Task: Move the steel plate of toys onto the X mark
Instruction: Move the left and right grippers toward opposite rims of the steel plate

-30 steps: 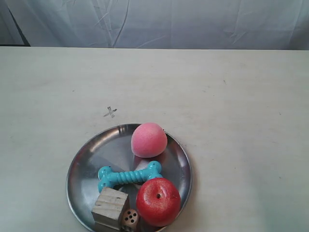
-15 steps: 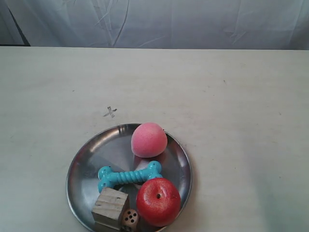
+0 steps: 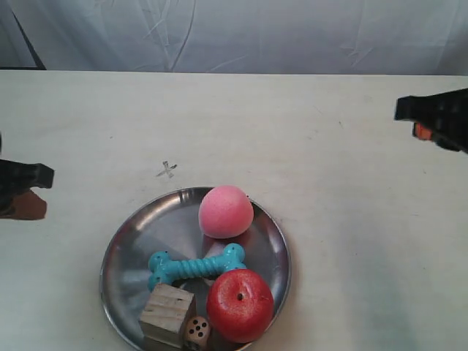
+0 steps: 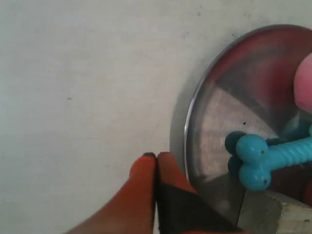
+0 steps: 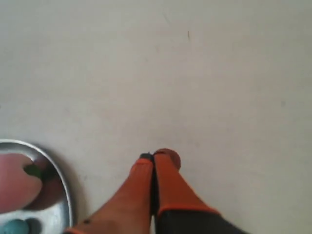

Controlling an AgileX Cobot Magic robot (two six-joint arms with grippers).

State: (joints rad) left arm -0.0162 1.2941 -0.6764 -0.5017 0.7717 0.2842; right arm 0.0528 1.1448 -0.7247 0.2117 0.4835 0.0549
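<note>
The steel plate [image 3: 128, 245] lies at the table's front, holding a pink ball [image 3: 226, 211], a teal bone [image 3: 196, 267], a red apple [image 3: 240, 305], a wooden cube [image 3: 167, 315] and a small brown die [image 3: 196, 333]. The faint X mark [image 3: 167, 170] sits on the table just beyond the plate's far left rim. My left gripper [image 4: 156, 156] is shut and empty, its tips beside the steel plate's rim [image 4: 187, 126], near the teal bone [image 4: 273, 158]. My right gripper [image 5: 155, 156] is shut and empty over bare table, off to the side of the steel plate [image 5: 61, 185].
The arm at the exterior view's left [image 3: 22, 186] and the arm at the exterior view's right [image 3: 439, 117] show only at the frame edges. A white cloth backdrop [image 3: 234, 33] hangs behind the table's far edge.
Both arms have come into the exterior view from its left and right edges; a second ago neither showed. The plate and toys have not moved.
</note>
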